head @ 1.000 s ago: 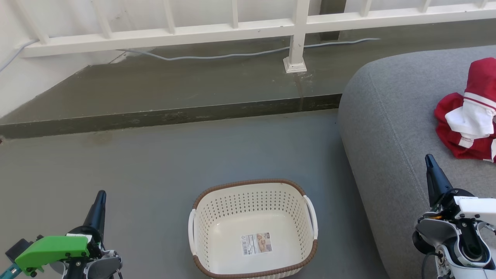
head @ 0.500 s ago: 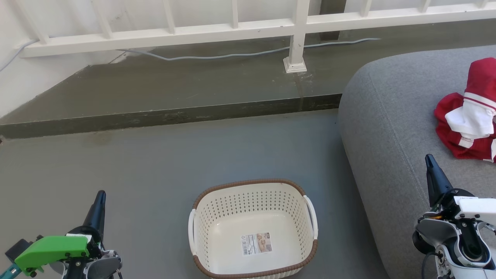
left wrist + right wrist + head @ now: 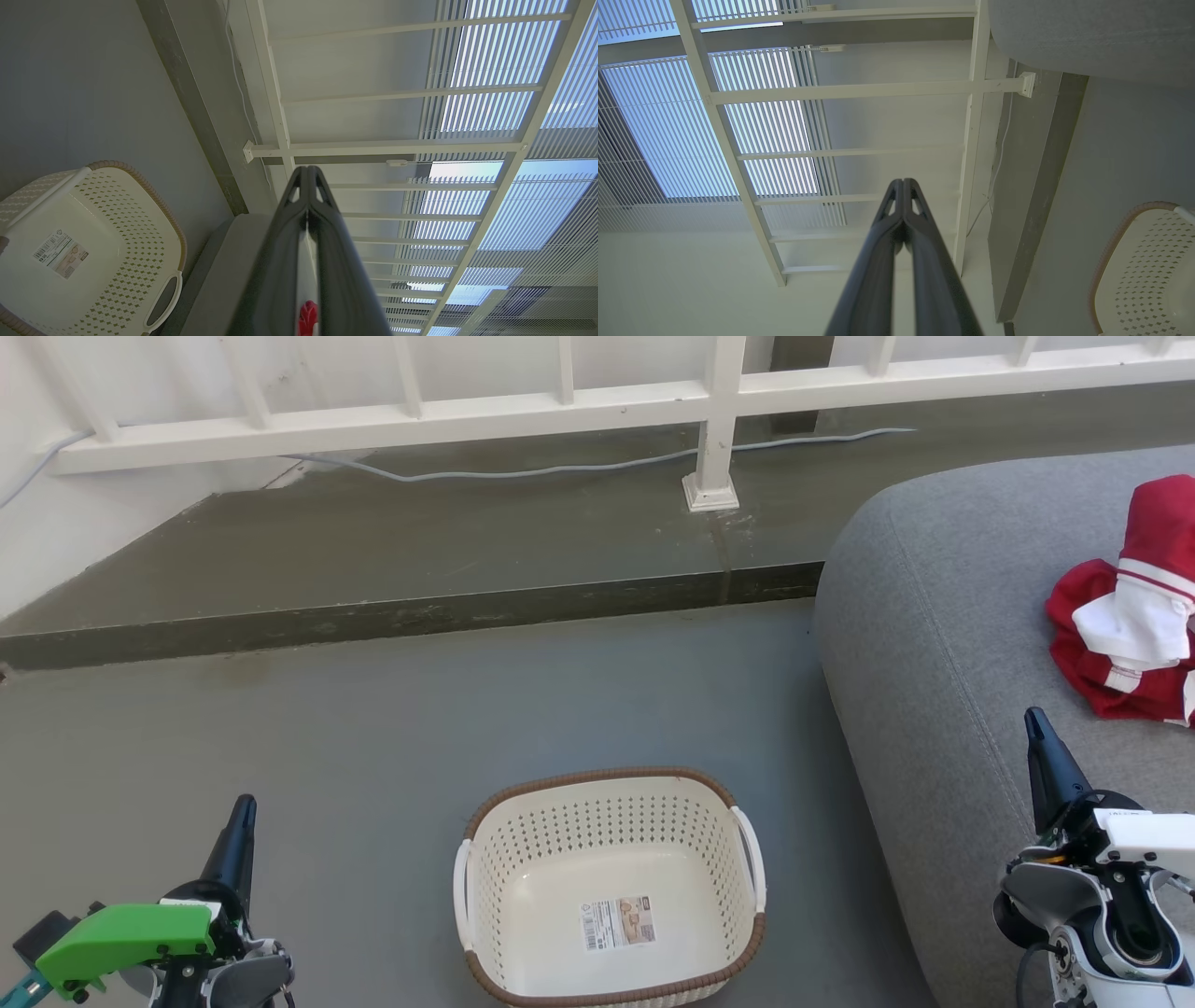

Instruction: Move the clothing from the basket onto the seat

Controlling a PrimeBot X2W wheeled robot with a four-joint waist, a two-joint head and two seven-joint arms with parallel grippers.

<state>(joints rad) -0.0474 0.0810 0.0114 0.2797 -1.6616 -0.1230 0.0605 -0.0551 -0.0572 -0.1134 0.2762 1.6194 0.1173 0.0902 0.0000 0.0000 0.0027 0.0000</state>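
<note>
Nothing has changed: both tools, left [image 3: 245,803] and right [image 3: 1032,719], stay closed and empty; basket [image 3: 611,782] between them is emptied, clothing [image 3: 1120,625] beyond the right tool on the seat [image 3: 934,616].

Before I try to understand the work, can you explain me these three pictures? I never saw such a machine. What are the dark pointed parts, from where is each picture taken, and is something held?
This is a wheeled robot with two arms. The head view looks down from its head. The dark pointed parts are its fingers: the left gripper at lower left, the right gripper at lower right. Both are shut and hold nothing. The other two pictures come from cameras on each wrist, looking along the closed fingers toward a white railing. On the grey floor stands the basket; inside I see just a label. The red and white clothing lies on the grey seat, at the right.
</note>
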